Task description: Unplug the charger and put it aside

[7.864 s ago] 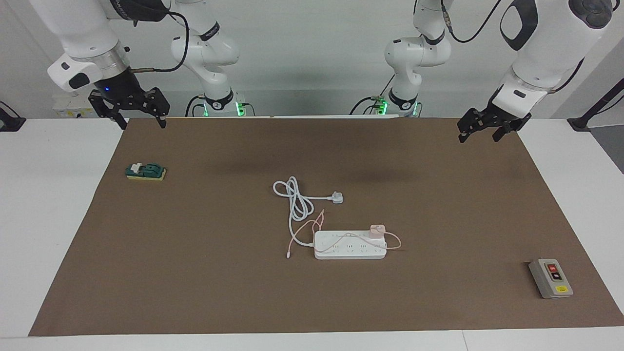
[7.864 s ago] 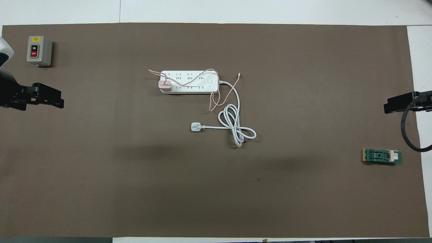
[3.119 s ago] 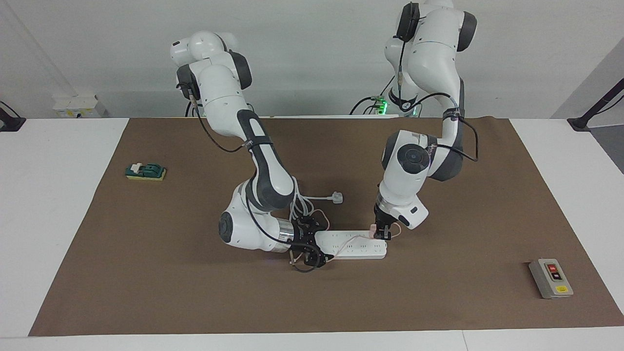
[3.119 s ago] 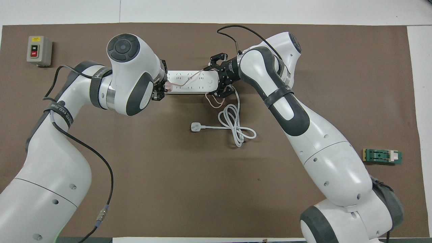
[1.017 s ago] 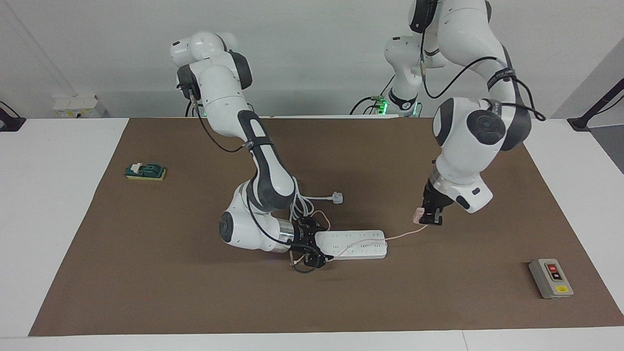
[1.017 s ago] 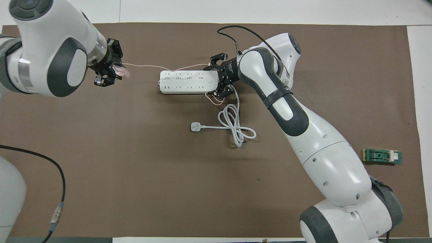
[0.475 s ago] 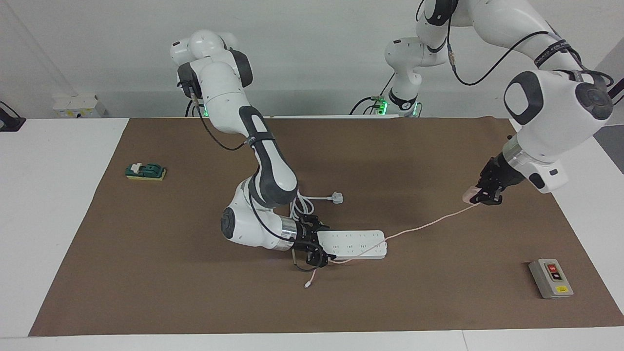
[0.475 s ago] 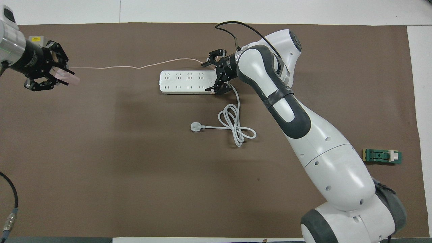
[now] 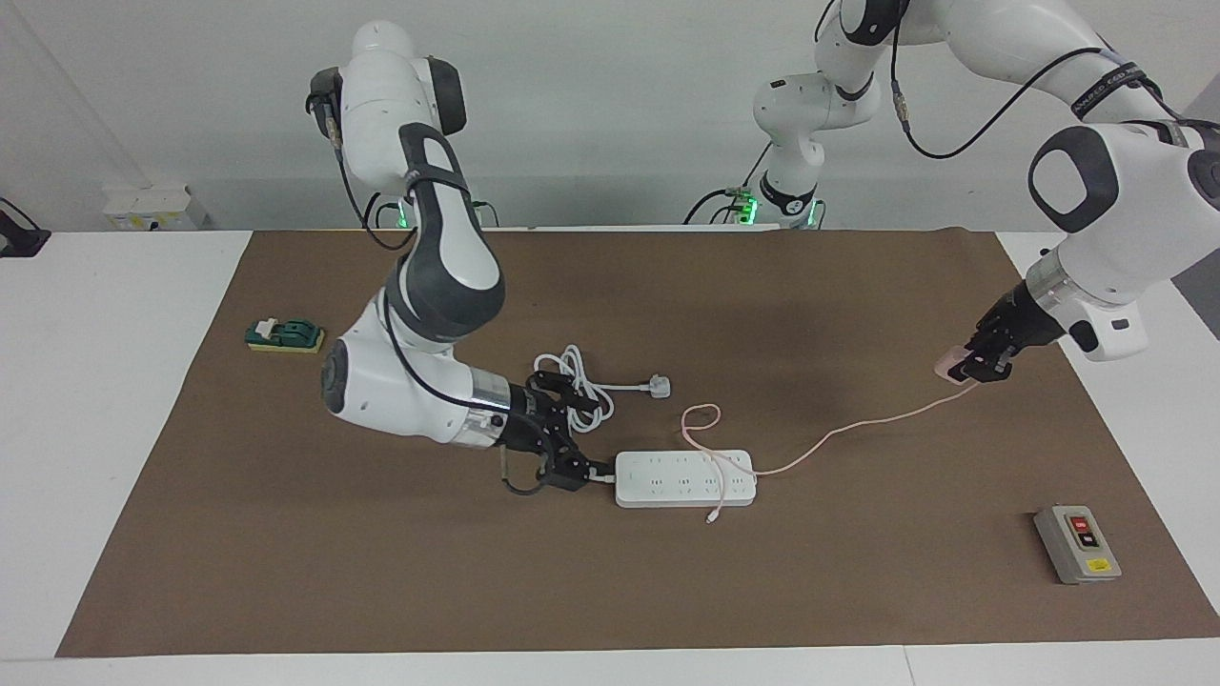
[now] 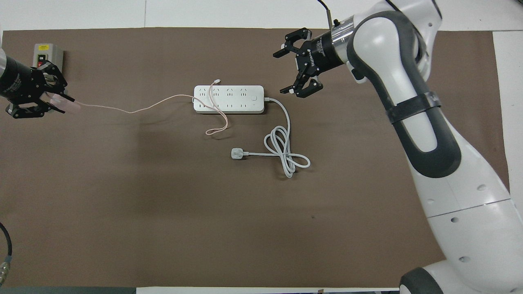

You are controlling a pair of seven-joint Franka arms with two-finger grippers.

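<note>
The pale-pink charger (image 9: 952, 365) is out of the white power strip (image 9: 684, 478) and held in my left gripper (image 9: 974, 368), which is shut on it over the brown mat toward the left arm's end of the table. The same charger (image 10: 65, 105) and left gripper (image 10: 48, 100) show in the overhead view. Its thin pink cable (image 9: 839, 427) trails back to the strip (image 10: 229, 99), lies across it and loops on the mat (image 10: 216, 128). My right gripper (image 9: 575, 434) is open, off the strip's corded end; it also shows in the overhead view (image 10: 287, 72).
The strip's white three-pin plug (image 9: 660, 386) and coiled thick cord (image 10: 286, 153) lie on the mat nearer to the robots. A grey switch box (image 9: 1077, 544) stands by the left arm's end. A green block (image 9: 284, 335) sits toward the right arm's end.
My left gripper carried the charger a little farther toward its end of the table. My right gripper let go of the strip and drew back. The cable's free end swung across the strip.
</note>
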